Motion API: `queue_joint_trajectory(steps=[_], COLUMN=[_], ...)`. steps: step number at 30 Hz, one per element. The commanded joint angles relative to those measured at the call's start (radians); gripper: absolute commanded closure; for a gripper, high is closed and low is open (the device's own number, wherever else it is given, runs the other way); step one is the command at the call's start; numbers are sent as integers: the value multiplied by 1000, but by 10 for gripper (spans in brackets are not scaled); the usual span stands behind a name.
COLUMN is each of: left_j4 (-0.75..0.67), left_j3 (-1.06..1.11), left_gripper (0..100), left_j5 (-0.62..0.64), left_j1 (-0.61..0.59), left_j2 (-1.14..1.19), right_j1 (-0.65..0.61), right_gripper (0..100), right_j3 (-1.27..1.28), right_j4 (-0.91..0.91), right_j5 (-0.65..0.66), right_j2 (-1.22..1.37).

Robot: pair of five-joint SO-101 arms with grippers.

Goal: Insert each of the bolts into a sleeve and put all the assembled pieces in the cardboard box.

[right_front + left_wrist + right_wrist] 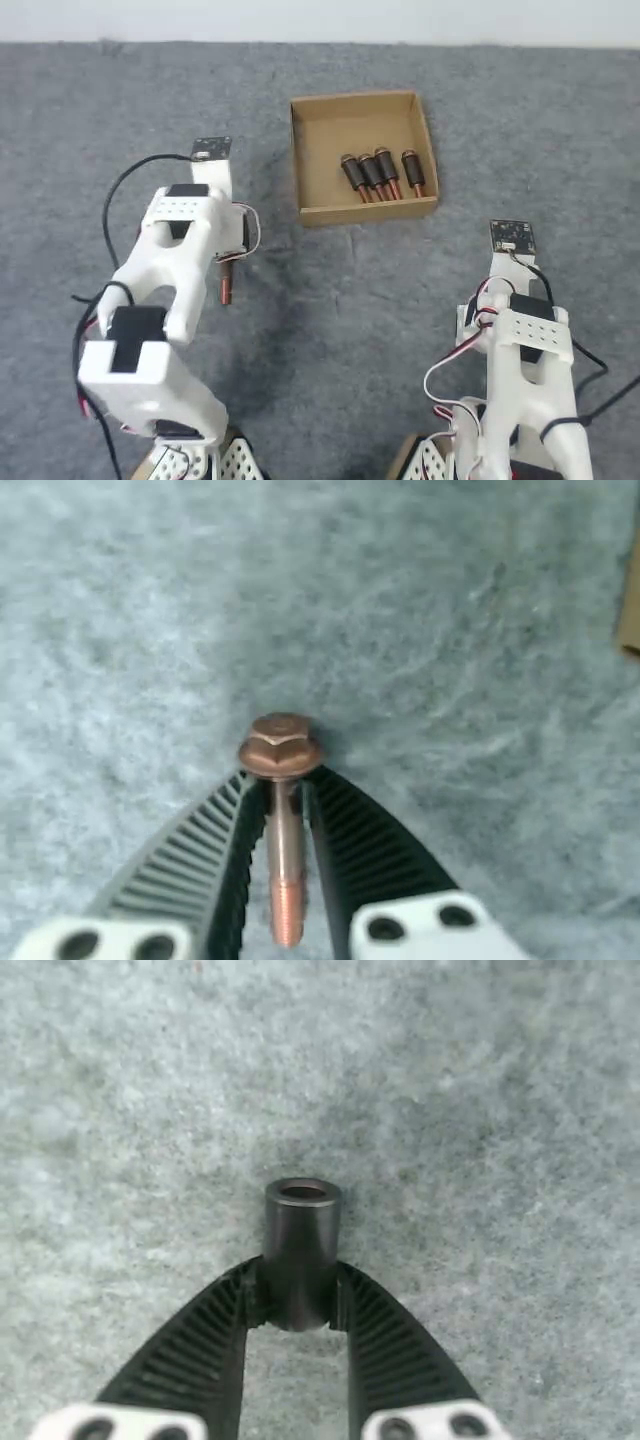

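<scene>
The bolt point(285, 845) is gripped by the left claw point(283, 782) just under its hexagonal head. The jaws are closed on the shank, the head projects past the fingertips, and the threaded end lies back between the fingers. Most of the shank is thereby left uncovered, presumably so that it can be slid into a bore.

The sleeve point(302, 1235) is clamped by the right claw point(300, 1280) around its lower part, over the grey worktop point(330, 330). Its open mouth is kept clear of the fingers, evidently so that the bolt can be admitted.

In the high view the two arms are held well apart, so the two parts are not yet brought together. The cardboard box point(350, 125) is set beyond and between the arms, probably to be within reach of either. Four assembled pieces point(380, 175) are laid side by side in it, which suggests the task is well advanced.
</scene>
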Motion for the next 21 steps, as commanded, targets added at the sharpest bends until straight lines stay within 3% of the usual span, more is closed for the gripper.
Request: queue_joint_trajectory(steps=[1, 7, 13, 21], left_j4=[-133, -258, -255, -255], left_j3=[96, 229, 234, 236], left_gripper=[989, 989, 989, 989], left_j5=[-17, -15, -17, -18], left_j1=[-23, -15, -18, -17], left_j2=[-178, -292, -292, -292], right_j1=[-19, -70, -116, -179], right_gripper=[991, 991, 991, 989], right_j3=[-17, -11, -14, -9], right_j4=[-25, -280, -567, -786], right_j5=[6, 12, 14, 14], right_j2=[-45, -41, -38, -36])
